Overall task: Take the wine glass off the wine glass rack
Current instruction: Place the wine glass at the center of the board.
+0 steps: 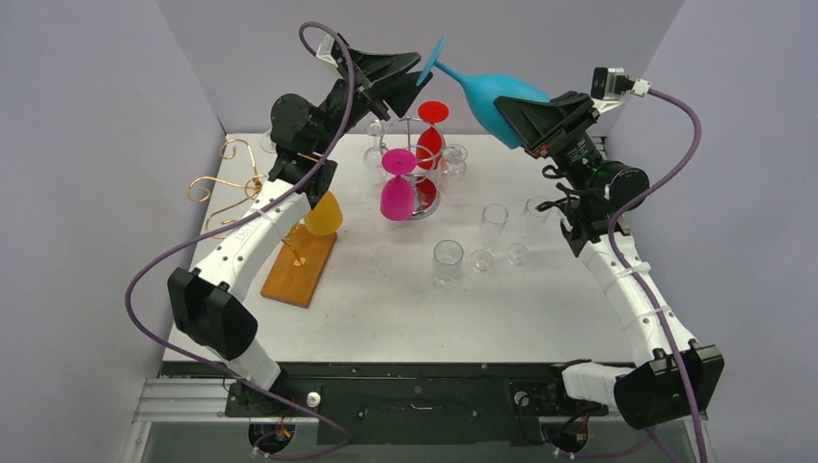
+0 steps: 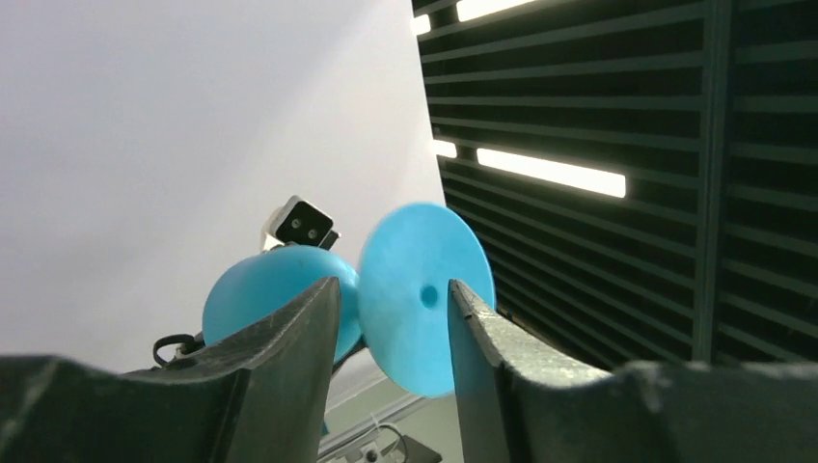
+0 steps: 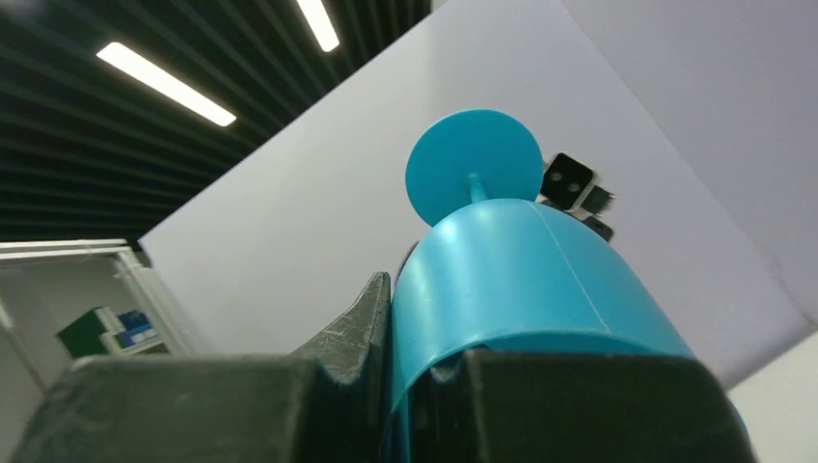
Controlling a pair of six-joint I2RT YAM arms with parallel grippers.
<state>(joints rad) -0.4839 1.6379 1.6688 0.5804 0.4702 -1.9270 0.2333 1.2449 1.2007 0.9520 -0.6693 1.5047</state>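
A blue wine glass (image 1: 492,96) is held high in the air above the back of the table, tilted, with its foot pointing left. My right gripper (image 1: 516,114) is shut on the rim of its bowl (image 3: 521,280), one finger outside the wall and one inside. My left gripper (image 1: 410,79) is open at the glass's foot (image 2: 424,299), which shows between its fingers without touching them. Below, the wire wine glass rack (image 1: 417,166) holds a magenta glass (image 1: 396,193) and a red glass (image 1: 431,135) hanging upside down.
A gold wire stand (image 1: 227,183) stands at the left, with a yellow glass (image 1: 323,214) over a wooden board (image 1: 301,265). Several clear glasses stand on the table, among them a tumbler (image 1: 448,260), a flute (image 1: 493,227) and one behind the rack (image 1: 453,154).
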